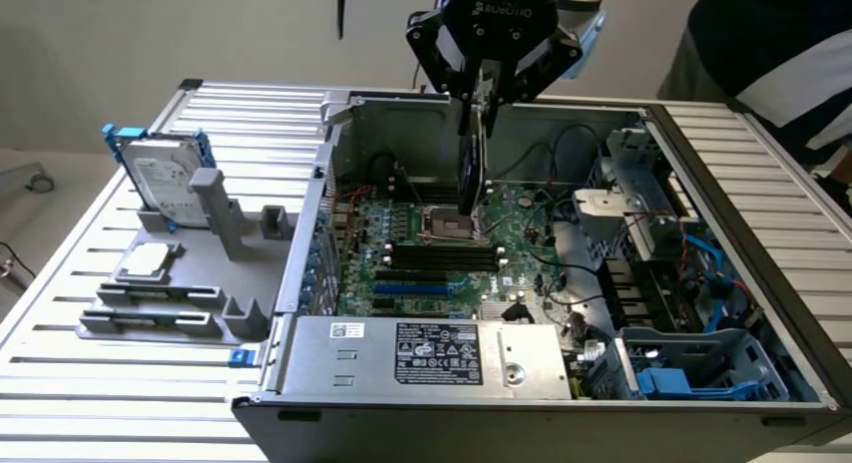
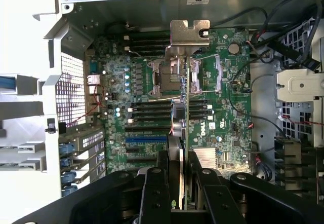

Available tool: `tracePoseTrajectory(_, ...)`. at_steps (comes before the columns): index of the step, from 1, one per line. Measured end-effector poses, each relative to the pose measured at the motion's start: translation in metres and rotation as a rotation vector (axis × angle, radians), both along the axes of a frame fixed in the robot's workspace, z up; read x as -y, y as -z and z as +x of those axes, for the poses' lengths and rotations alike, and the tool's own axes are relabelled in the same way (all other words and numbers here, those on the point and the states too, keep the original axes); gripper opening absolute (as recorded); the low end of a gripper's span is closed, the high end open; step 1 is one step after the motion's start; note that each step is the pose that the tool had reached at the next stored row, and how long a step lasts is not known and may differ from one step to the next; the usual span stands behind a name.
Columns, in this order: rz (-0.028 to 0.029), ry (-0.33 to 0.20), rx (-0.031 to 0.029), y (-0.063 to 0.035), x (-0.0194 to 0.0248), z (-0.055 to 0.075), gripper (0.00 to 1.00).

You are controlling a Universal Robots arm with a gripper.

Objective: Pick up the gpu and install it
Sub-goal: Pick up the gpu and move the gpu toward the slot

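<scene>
Grasping the gpu (image 1: pixel 470 169) by one end in the gripper (image 1: pixel 480 102), clenched on both faces of the card. Hanging upright and edge-on inside the open case (image 1: pixel 745 233), over the motherboard (image 1: pixel 440 273) and apparently clear of it, roughly above the processor socket (image 1: pixel 446 222) and the black memory sticks (image 1: pixel 440 251). Seen from the wrist as a thin line, with the silver bracket (image 2: pixel 188 34) at the end away from the gripper. Judged not lined up with the blue slots (image 1: pixel 415 286), which are nearer the power supply (image 1: pixel 426 355). Risk of striking the socket or the memory sticks instead of seating in a slot if lowered from here; likely cause, sideways misalignment. Risk of pivoting in the grip, being held at one end only and long below it; would then meet a slot skewed and jam, or scrape the edge contacts. Risk of catching the bracket on a case wall, or of snagging the loose cables (image 1: pixel 573 283) beside the board. Cannot tell the intended slot from either view.
</scene>
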State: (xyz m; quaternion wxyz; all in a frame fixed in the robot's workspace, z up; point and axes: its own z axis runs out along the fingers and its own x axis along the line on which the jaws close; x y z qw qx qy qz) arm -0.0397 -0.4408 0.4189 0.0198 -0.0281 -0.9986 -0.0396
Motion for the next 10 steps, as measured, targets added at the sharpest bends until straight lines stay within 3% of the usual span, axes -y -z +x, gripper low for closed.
tracePoseTrajectory(10,0.0001,0.0,-0.001,0.0,0.0,0.0,0.27)
